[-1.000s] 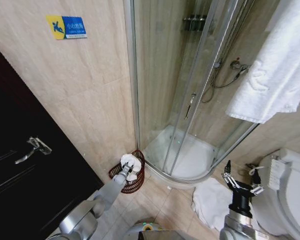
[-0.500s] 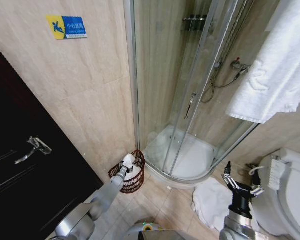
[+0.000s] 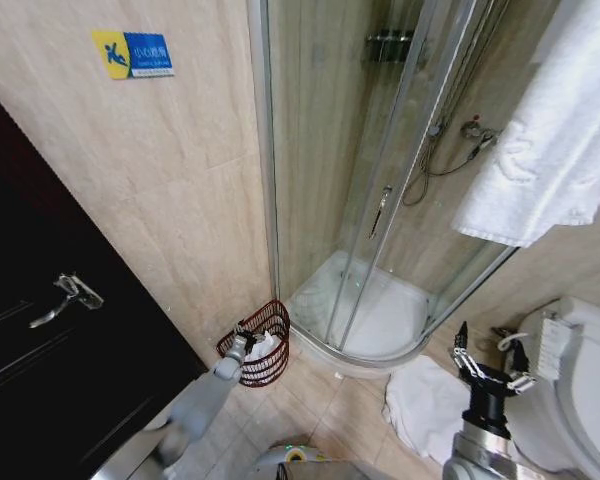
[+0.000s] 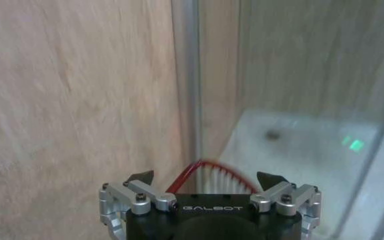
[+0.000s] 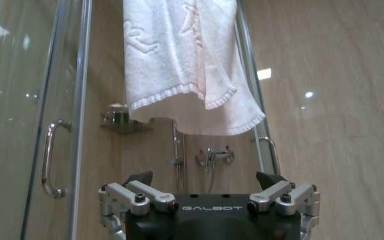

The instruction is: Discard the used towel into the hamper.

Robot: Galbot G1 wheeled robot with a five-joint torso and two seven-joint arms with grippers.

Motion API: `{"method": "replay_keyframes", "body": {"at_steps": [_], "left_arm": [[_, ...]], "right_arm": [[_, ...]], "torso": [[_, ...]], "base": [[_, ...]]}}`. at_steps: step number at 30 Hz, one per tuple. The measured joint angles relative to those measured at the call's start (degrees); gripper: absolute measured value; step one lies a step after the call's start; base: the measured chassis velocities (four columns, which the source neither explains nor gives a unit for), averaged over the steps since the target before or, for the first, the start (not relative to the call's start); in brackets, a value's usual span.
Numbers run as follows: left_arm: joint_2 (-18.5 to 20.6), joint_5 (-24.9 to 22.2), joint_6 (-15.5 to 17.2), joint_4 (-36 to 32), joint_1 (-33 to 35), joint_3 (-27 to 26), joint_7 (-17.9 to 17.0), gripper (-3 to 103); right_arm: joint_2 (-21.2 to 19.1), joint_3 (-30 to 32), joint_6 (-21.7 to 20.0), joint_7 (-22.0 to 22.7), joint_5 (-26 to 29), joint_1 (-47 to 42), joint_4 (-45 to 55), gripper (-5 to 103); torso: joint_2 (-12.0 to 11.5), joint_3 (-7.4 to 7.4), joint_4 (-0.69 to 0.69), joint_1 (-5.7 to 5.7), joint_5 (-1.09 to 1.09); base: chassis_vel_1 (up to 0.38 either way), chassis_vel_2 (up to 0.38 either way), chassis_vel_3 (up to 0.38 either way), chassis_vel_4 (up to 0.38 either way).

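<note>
The left gripper (image 3: 242, 336), jaws spread wide and empty, hovers just above the small round reddish-brown ribbed hamper (image 3: 271, 371), where the white crumpled towel (image 3: 265, 347) lies inside. The drop looks done; withdrawing the arm seems all that remains. The right gripper (image 3: 490, 364) waits open beside the toilet (image 3: 590, 390).

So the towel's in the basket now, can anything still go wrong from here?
Possibly. The left gripper, open and empty, hangs just over the hamper rim, so pulling back carelessly might hook the thin ribs and tip it. The used towel sits heaped near the top and could spill. Another white towel on the floor lies beside the parked right gripper and could snag the base.
</note>
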Motion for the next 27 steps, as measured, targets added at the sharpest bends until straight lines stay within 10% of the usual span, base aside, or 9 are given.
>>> {"method": "replay_keyframes", "body": {"at_steps": [13, 27], "left_arm": [[14.9, -6.8, 2.8, -38.7, 24.6, -15.4, 1.6, 100], [5.5, -4.2, 8.8, -63.4, 42.3, -35.7, -2.1, 100]], "right_arm": [[0.0, -1.1, -5.6, 3.9, -4.4, 1.5, 2.6, 100], [-0.8, -0.3, -9.1, 4.8, -1.6, 0.0, 7.0, 100]], "torso": [[0.0, 0.00, 0.01, -0.01, -0.01], [0.0, 0.00, -0.01, 0.00, 0.01]], "base": [[0.000, 0.000, 0.000, 0.000], [0.000, 0.000, 0.000, 0.000]]}}
